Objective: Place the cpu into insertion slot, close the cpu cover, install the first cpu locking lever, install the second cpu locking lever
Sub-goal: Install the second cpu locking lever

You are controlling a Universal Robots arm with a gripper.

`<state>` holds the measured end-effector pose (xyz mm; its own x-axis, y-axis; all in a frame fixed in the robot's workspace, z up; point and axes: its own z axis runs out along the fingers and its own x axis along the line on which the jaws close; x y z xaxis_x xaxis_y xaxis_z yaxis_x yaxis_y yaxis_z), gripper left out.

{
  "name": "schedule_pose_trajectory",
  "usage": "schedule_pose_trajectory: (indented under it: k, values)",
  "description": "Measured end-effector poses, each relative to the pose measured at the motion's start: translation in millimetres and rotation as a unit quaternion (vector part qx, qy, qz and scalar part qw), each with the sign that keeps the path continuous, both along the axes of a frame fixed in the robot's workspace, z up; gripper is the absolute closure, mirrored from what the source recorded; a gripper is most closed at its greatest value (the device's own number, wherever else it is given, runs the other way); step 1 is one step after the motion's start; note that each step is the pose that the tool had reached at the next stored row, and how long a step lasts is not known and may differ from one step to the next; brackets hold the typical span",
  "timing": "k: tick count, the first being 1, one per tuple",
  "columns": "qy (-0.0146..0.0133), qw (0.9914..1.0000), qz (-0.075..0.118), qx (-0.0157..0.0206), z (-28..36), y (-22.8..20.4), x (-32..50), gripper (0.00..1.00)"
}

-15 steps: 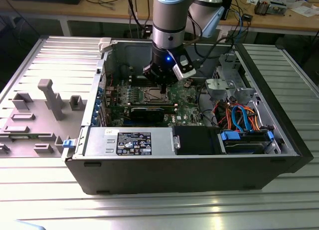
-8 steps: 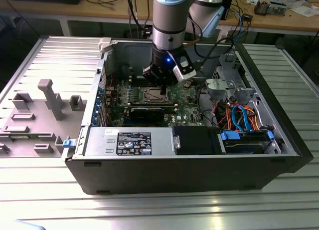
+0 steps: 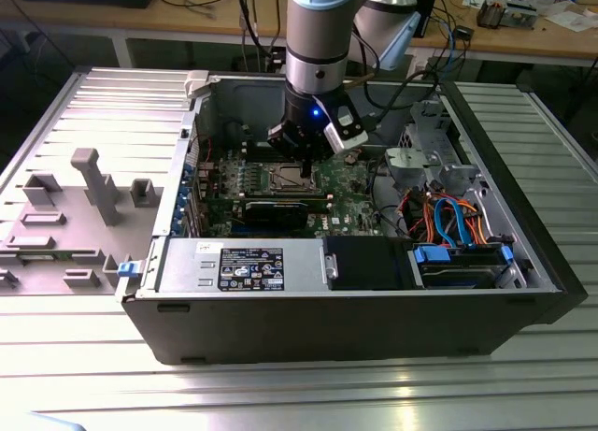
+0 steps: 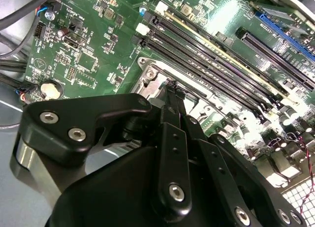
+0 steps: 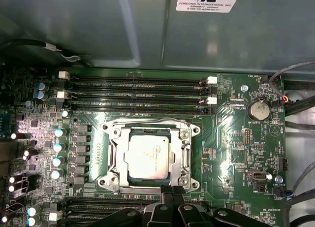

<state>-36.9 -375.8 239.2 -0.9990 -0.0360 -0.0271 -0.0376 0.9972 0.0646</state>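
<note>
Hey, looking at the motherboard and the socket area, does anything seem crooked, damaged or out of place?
Nothing stands out. The cpu lies square and flat in the insertion slot, the cpu cover sits level around it, and the green board looks undamaged. The gripper sits at the socket's edge.

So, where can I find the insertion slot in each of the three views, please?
Exterior view: the insertion slot lies on the green board inside the case, directly under the gripper.
Second wrist view: its silvery rim peeks out just beyond the gripper.
First wrist view: it sits between the gripper and the long black slots.
Shared landmark: the gripper's tip at the slot's edge.
</note>
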Motion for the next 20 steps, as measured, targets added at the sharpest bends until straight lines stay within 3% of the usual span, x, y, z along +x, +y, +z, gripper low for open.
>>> schedule_pose_trajectory:
  k: [2, 6, 10, 12, 14, 17, 20]
  values:
    - [0.0008, 1.0, 0.0, -0.0001, 0.1, -0.1, 0.2, 0.89]
    - [0.0078, 0.99997, 0.0, -0.0006, 2.1, -0.1, 0.2, 0.89]
    - [0.0083, 0.99997, 0.0, -0.0008, 15.3, -0.6, 0.3, 0.89]
    - [0.0161, 0.99987, 0.0, -0.0007, 15.5, -2.9, 0.2, 0.89]
    - [0.0192, 0.99981, 0.0, -0.0007, 15.5, -4.8, 0.2, 0.89]
    - [0.0201, 0.99979, 0.0, -0.0026, 15.2, -6.0, 0.3, 0.89]
    - [0.0203, 0.99979, 0.0, -0.0035, 15.1, -10.6, 0.2, 0.89]
